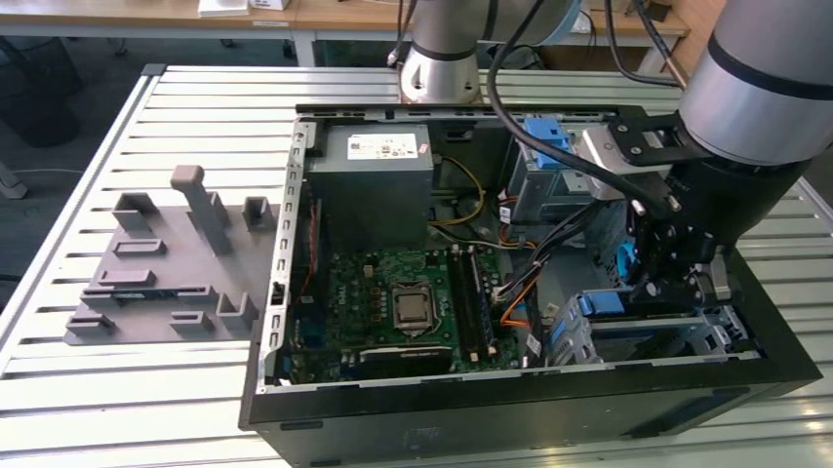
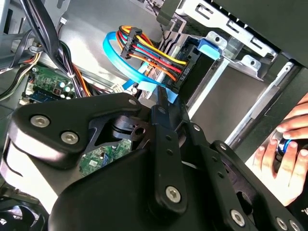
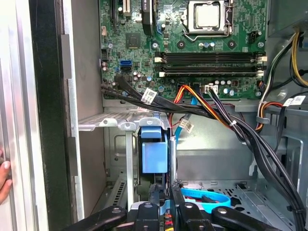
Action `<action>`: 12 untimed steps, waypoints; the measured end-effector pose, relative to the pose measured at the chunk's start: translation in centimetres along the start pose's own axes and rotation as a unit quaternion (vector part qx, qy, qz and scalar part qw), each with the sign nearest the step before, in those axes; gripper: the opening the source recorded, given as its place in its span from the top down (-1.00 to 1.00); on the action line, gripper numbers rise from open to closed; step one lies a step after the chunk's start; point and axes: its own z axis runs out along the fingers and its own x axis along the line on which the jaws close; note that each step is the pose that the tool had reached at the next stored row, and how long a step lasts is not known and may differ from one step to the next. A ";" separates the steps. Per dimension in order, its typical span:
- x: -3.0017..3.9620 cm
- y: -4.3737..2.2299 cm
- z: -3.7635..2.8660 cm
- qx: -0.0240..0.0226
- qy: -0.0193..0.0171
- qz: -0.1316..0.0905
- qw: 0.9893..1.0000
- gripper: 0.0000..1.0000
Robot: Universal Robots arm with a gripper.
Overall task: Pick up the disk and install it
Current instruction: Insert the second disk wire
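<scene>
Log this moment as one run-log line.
gripper: inside open computer case, at drive bay | disk: upright in bay, blue rail showing | grip: cannot tell | person's hand: outside case

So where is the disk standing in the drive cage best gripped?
Probably pinch the disk across its flat faces at the exposed blue-railed edge, coming from the open side of the case. It stands on edge in the drive cage, whose metal walls close off the other sides.
</scene>
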 end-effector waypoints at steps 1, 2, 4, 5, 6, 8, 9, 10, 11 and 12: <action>0.00 0.00 -0.02 0.000 0.000 0.000 1.000 0.53; 0.00 -0.01 -0.05 0.000 0.000 0.000 1.000 0.53; 0.00 -0.02 -0.12 0.000 0.000 0.000 1.000 0.53; 0.00 -0.02 -0.15 0.000 0.000 0.000 1.000 0.53; 0.00 -0.02 -0.18 0.000 0.000 0.000 1.000 0.53; 0.00 -0.03 -0.26 0.000 0.000 0.000 1.000 0.53; 0.00 -0.04 -0.29 0.000 0.000 0.000 1.000 0.53; 0.00 -0.04 -0.33 0.000 0.000 0.000 1.000 0.53; 0.00 -0.05 -0.38 0.000 0.000 0.000 1.000 0.53; 0.00 -0.05 -0.43 0.000 0.000 0.000 1.000 0.53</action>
